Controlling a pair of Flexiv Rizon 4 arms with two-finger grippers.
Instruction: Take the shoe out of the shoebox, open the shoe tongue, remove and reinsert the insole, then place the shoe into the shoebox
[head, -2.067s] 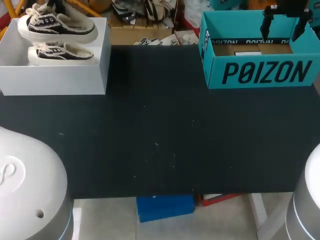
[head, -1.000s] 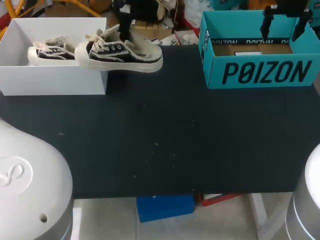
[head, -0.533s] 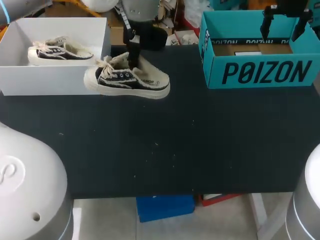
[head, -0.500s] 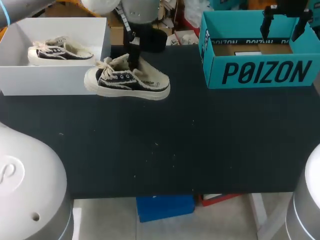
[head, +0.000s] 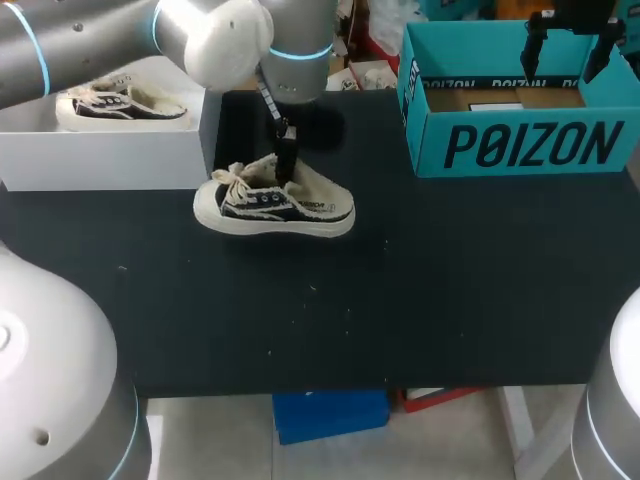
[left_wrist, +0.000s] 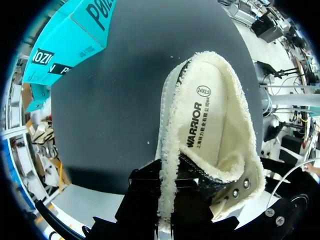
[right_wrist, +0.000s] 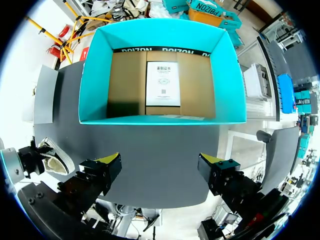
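Observation:
A black canvas shoe (head: 275, 205) with cream fleece lining and laces sits low over the black table, toe toward the white shoebox (head: 110, 160). My left gripper (head: 286, 160) is shut on the shoe's side wall by the collar. In the left wrist view the dark fingers pinch the fleecy edge (left_wrist: 170, 200), and the printed insole (left_wrist: 215, 115) shows ahead of them. A second shoe (head: 120, 105) lies in the white box. My right gripper (right_wrist: 161, 162) hangs open above the teal box (right_wrist: 95, 75), also seen in the head view (head: 565, 45).
The teal box (head: 520, 145) stands at the back right, with a cardboard floor and a white sheet (right_wrist: 162, 83) inside. The white box stands at the back left. Bare black tabletop (head: 400, 300) stretches in front of both.
My left arm has carried the shoe out of the white box, then down and toward the table's middle. The right arm has not moved.

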